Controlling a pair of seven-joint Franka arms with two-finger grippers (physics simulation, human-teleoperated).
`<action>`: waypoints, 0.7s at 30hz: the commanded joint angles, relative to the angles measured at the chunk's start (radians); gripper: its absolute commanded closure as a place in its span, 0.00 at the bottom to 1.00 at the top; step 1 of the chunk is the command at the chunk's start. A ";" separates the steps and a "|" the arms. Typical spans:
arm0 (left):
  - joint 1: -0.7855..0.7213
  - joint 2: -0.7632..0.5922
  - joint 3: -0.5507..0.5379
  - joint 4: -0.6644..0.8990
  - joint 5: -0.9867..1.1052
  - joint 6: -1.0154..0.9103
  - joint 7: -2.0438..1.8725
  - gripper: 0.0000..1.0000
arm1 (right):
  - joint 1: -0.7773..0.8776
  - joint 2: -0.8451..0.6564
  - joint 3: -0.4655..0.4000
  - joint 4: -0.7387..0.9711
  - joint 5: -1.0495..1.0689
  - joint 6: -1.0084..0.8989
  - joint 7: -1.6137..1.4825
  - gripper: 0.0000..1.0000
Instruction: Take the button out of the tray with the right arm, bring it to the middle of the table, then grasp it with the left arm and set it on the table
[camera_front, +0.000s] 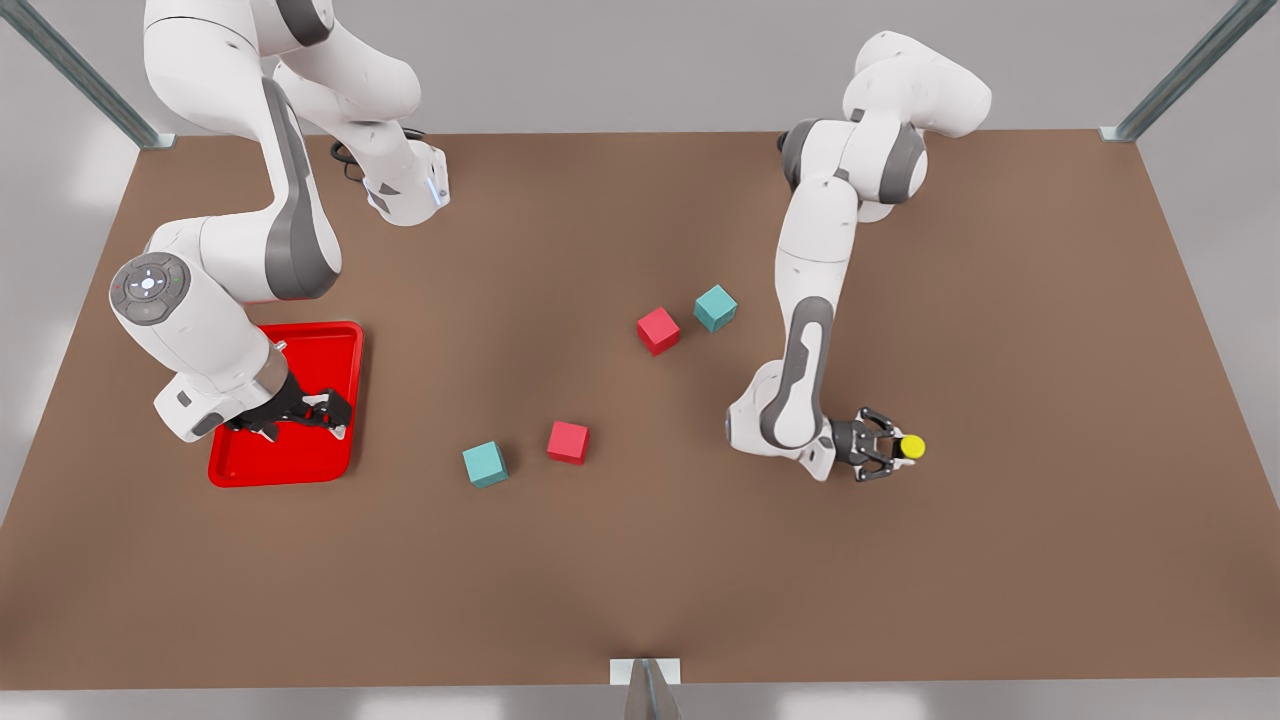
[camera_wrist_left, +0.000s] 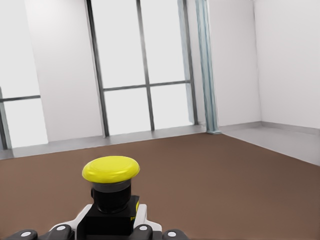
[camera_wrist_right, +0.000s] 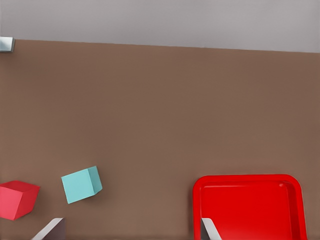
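While the small round yellow-capped button on its short dark stub sits pinched in the black two-finger left end effector, it hangs out over bare brown counter toward the front view's right, well apart from the flat glossy red tray with its low rim where the job begins. From the left wrist view the button stands upright, yellow cap up, its dark base held between the fingers, which looks to me like a hold chosen so the thing can go down on its base without tipping. The white jointed left arm reaches low and forward with its wrist near the large matte brown counter, so I judge the setting-down to be the step in hand; I cannot tell whether the base touches the surface yet. The white right arm waits over the tray, its right end effector high above the red floor; the tips seen in the right wrist view stand wide apart with nothing between them, and the tray beneath looks bare. Two small red cubes and two small teal cubes lie scattered across the middle, clear of both arms, so nothing crowds the spot where the button seems bound to land.
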 joint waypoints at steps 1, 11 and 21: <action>0.000 -0.001 -0.003 -0.001 0.005 0.015 -0.495 0.53 | 0.000 -0.001 0.000 0.001 0.001 0.000 -0.007 0.00; 0.000 0.019 -0.006 0.000 0.016 0.027 -0.485 0.00 | -0.003 -0.001 0.000 0.001 0.001 0.000 -0.007 0.00; -0.010 0.008 -0.002 0.006 0.092 0.000 -0.400 0.00 | -0.006 -0.001 0.000 0.001 0.001 0.000 -0.007 0.00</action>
